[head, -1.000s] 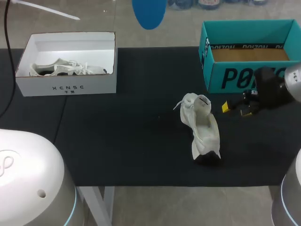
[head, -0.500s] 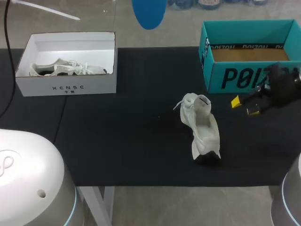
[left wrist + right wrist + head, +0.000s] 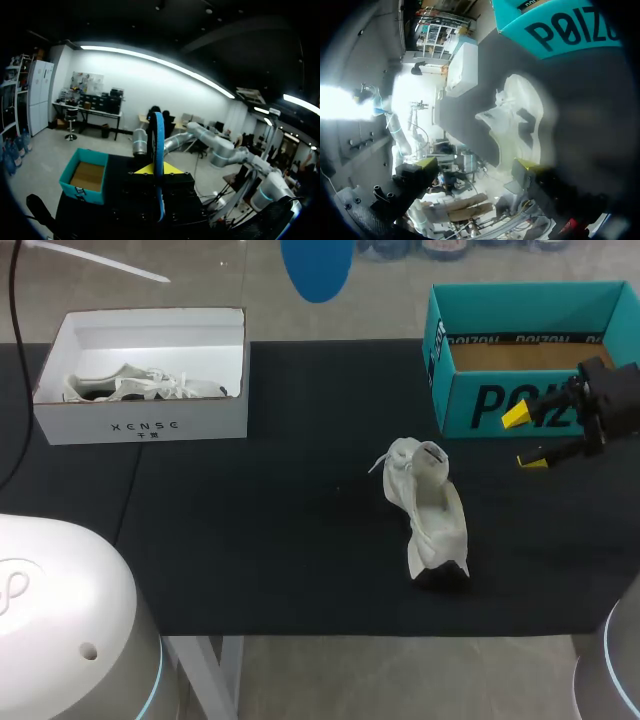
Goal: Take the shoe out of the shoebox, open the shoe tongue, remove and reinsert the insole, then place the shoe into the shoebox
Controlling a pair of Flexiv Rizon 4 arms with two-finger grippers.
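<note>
Seen from above, the white shoe lies out on the black surface, near the teal shoebox. The box's front wall carries large dark lettering. The right fingers hang before that wall, spread wide and empty.

In the left wrist view, the left fingers are pinched on a blue insole, seen edge-on.

In the right wrist view, the shoe lies ahead of the parted right fingers.

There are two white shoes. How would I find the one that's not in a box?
Start at the big teal shoebox at the table's far right. In front of it a white shoe lies on the black mat. The other shoe sits inside the white box.
</note>
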